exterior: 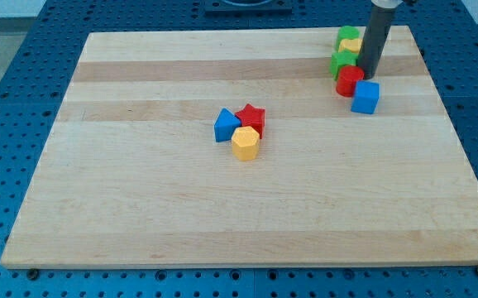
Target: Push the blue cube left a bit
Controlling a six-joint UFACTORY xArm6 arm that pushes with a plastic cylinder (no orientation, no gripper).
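Note:
The blue cube [365,97] sits at the view's upper right on the wooden board [181,215]. It touches a red cylinder [349,81] on its upper left. My tip [370,74] is just behind the blue cube and right of the red cylinder, close to both. Behind the red cylinder stand a green block [341,62], a yellow block [351,46] and another green block [348,35], partly hidden by the rod.
Near the board's middle lies a cluster: a blue block [226,126], a red star [251,117] and a yellow hexagon [245,143], touching each other. The board's right edge is close to the blue cube. Blue perforated table surrounds the board.

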